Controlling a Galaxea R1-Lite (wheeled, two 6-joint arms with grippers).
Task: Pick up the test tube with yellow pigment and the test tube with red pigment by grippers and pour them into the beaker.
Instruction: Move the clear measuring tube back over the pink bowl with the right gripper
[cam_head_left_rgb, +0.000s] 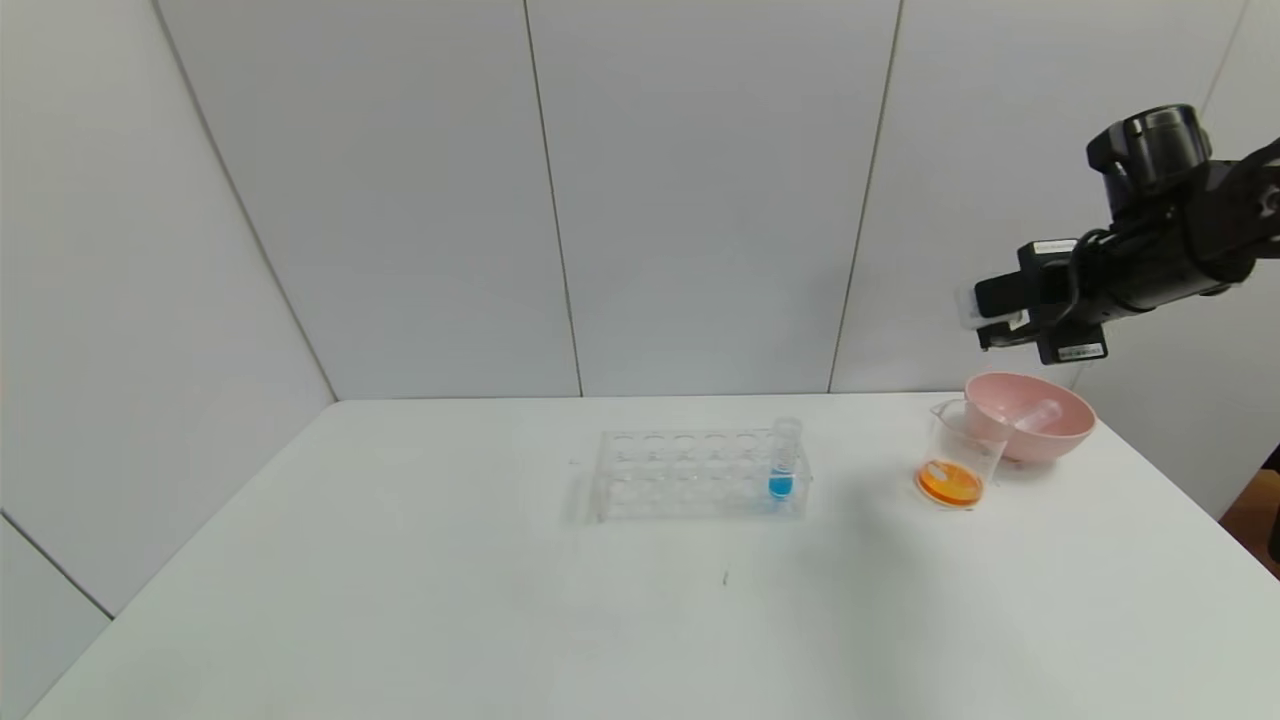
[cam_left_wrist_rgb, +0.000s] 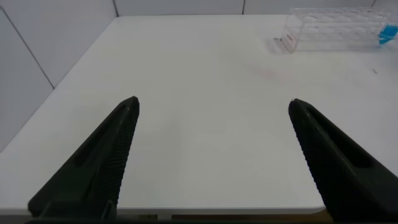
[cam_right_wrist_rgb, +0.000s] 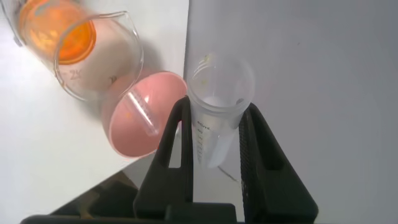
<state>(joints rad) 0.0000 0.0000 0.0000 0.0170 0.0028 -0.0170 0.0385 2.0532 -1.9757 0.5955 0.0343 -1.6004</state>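
Holding an empty clear test tube (cam_right_wrist_rgb: 219, 106) between its two black fingers (cam_right_wrist_rgb: 180, 149), the right gripper (cam_head_left_rgb: 990, 322) hangs raised in the air above the far right part of the white table (cam_head_left_rgb: 500, 600). The tube's open ridged mouth faces the wrist camera; no pigment can be made out inside it, so whether it was the yellow or the red one cannot be told. In the head view the tube is only a pale blur at the gripper's tip.

Below this gripper, just toward the robot, stands the pink bowl (cam_head_left_rgb: 1060, 420), with a second empty clear tube (cam_head_left_rgb: 1035, 415) lying slanted inside it, its lower end hidden by the bowl wall. Touching or just beside the bowl, on the side nearer the rack, stands the beaker (cam_head_left_rgb: 962, 455), upright, with orange liquid pooled in its bottom.

Well apart from the right gripper, toward the table's middle, sits the clear tube rack (cam_head_left_rgb: 700, 475); one tube with blue liquid (cam_head_left_rgb: 783, 460) stands upright in its end nearest the beaker.

The left gripper (cam_left_wrist_rgb: 214, 155) shows only in its own wrist view, jaws spread wide with nothing between them, well above the bare near-left table; the rack's end is cut off at that view's edge.
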